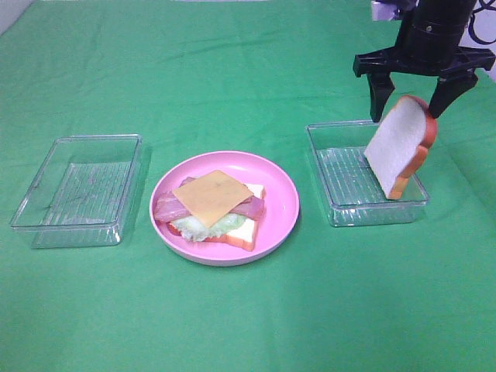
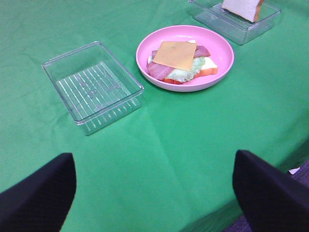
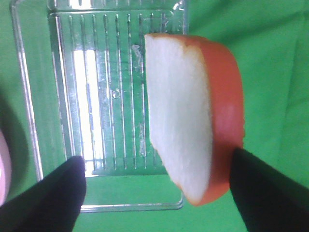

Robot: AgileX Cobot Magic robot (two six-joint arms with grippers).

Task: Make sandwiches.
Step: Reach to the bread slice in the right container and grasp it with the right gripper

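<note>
One bread slice [image 1: 397, 147] is not yet on the stack. It stands on edge, tilted, in the right-hand tray [image 1: 341, 215]. Our right pincer [image 1: 409, 115] hangs over its top with jaws wide, one finger on each side, and as far as we can tell it grips nothing.

The slice sits much nearer one finger than the other. We judge it best to centre the pincer first, so both fingers meet the slice together and do not tip it. Then we should lift it clear of the tray wall.

The rest of the sandwich [image 1: 213, 208] waits on the pink plate [image 1: 283, 211], cheese [image 1: 211, 194] uppermost. We should lay the slice flat there, square with the bottom bread.

Our left pincer [image 2: 152, 159] is wide and empty, well back over the counter [image 1: 232, 77].
</note>
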